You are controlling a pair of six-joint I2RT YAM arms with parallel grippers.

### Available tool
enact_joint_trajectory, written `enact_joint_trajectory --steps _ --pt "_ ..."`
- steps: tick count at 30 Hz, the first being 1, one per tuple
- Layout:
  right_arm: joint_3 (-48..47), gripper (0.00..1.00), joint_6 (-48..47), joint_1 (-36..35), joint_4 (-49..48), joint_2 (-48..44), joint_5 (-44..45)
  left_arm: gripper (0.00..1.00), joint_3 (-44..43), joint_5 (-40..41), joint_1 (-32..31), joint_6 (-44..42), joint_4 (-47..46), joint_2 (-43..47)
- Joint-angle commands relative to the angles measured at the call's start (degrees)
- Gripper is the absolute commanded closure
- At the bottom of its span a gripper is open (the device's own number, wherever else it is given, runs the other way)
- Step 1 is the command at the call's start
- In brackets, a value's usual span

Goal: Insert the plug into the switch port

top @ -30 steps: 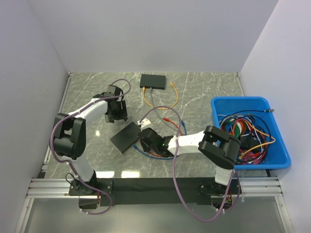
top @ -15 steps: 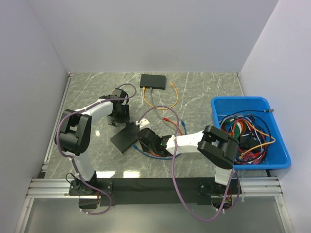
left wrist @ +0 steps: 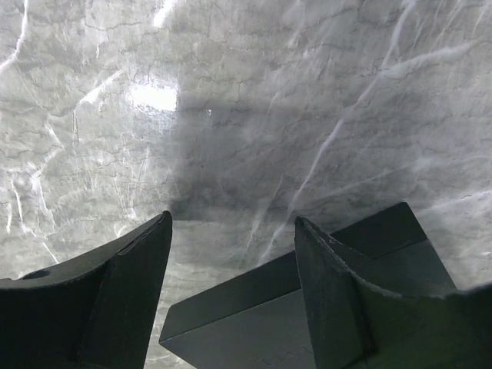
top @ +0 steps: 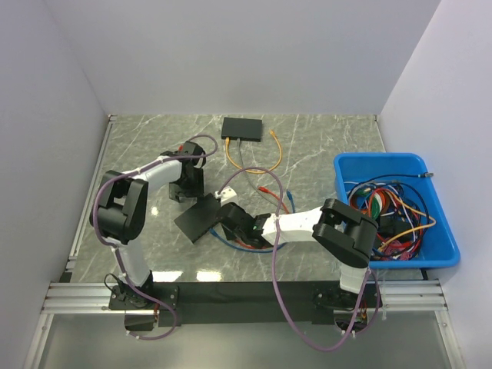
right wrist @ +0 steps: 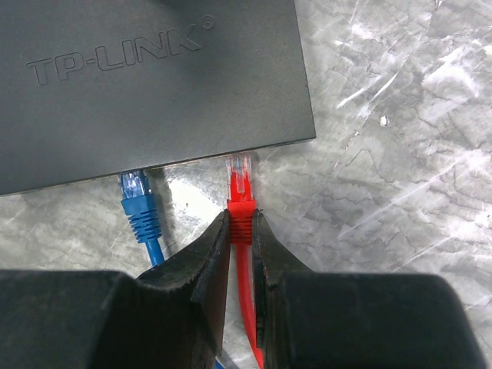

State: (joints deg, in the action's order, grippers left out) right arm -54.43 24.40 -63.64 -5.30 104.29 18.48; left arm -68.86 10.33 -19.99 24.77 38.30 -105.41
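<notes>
As we scan from the left edge of the marble table [top: 330, 146], we meet the left gripper [left wrist: 232, 223] first. Its two dark fingers [left wrist: 123, 300] stand well apart, with only bare tabletop between them and, lower in its wrist view, one corner of the black switch [top: 201, 217]. It grips nothing. From above it hangs just beyond the switch's far left edge, and we cannot tell whether it touches the housing.

The switch lies flat near the middle of the table, turned at an angle, with TP-LINK lettered on its lid. Along the edge facing the right arm, a blue plug [right wrist: 138, 201] sits with its clear tip under the housing's rim.

Just to the right of that, the right gripper [right wrist: 241, 224] is pinched tight on the red plug [right wrist: 240, 181], clamping its red boot from both sides. The plug points straight at the switch, near the housing's right corner. Its clear tip reaches the housing's edge with most of it showing, and we cannot tell whether it has entered a port. Its red cable drops back between the jaws.

Farther back, a second black switch [top: 242, 127] rests near the rear wall with an orange cable [top: 231, 157] trailing from it. At the far right, a blue bin [top: 380, 157] holds a tangle of coloured cables.
</notes>
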Motion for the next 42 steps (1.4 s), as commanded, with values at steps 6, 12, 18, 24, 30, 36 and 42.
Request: enact_joint_trajectory --steps 6,12,18,24,30,36,42 --pt "-3.31 1.0 -0.32 -0.52 0.47 -0.84 2.08 0.3 -1.19 0.31 -0.93 -0.87 1.68 -1.38" --pt "-4.45 1.0 -0.23 -0.79 1.08 -0.67 2.7 0.31 -1.63 -0.13 -1.28 -0.96 1.86 -1.73" --pt "-6.29 1.0 -0.41 -1.22 2.31 0.12 3.23 0.33 -1.45 -1.01 -1.37 -1.22 1.77 -1.82" --pt "-7.61 1.0 -0.23 -1.67 3.01 1.0 3.4 0.34 -1.54 -1.71 -1.37 -1.31 1.77 -1.91" --pt "-8.23 1.0 0.64 -2.02 3.02 2.41 3.49 0.35 -1.37 -2.33 -1.37 -1.4 1.69 -1.91" --pt "-8.93 1.0 1.17 -2.02 4.16 3.29 5.42 0.35 -1.19 -2.94 -1.63 -1.66 1.77 -1.73" --pt "-10.78 1.0 0.3 -1.4 7.23 3.73 10.17 0.36 -1.1 -3.03 -2.07 -1.75 1.86 -2.0"
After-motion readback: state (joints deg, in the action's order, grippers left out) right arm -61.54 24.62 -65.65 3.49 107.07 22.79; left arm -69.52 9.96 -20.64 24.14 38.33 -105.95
